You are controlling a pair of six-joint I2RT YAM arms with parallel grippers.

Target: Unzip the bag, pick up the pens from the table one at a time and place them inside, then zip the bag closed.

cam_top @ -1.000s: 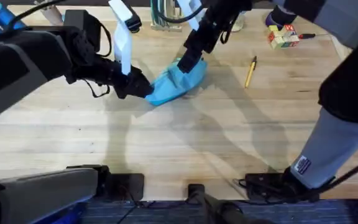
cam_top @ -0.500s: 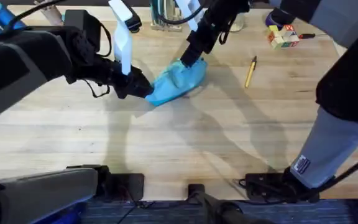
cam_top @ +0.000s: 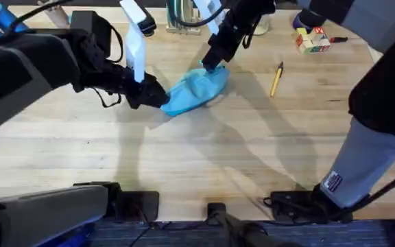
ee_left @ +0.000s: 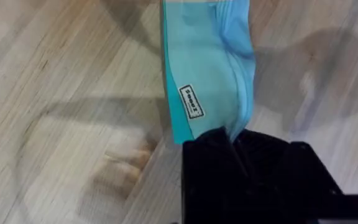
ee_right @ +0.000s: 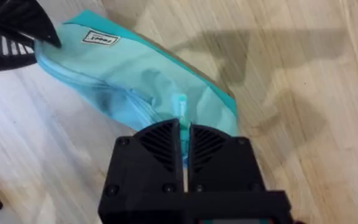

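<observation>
pouch: the light blue pencil pouch (cam_top: 194, 91) lies toward the far edge of the desk (cam_top: 204, 165), roughly mid-width, running diagonally between the two arms.

left hand: the left hand (cam_top: 158, 99) is clamped on the pouch's near-left end, close to the little label (ee_left: 191, 103). Looks like it's there purely as an anchor, so the fabric stays taut and doesn't just slide along with the zipper.

right hand: the right hand (ee_right: 184, 138) is squeezed together on the pale zipper pull (ee_right: 181, 106) at the pouch's far-right end. Pinching the tab itself makes sense, it's the only thing that'll run the slider.

zipper: still the unzip stage I'd say; can't really tell how much of it is open.

pen: the yellow pen (cam_top: 276, 77) sits on the desk off to the right of the pouch, well apart, toward the far right. Not touched, waiting its turn.

risk: if the anchor slips, the soft pouch probably bunches up instead of opening.
</observation>
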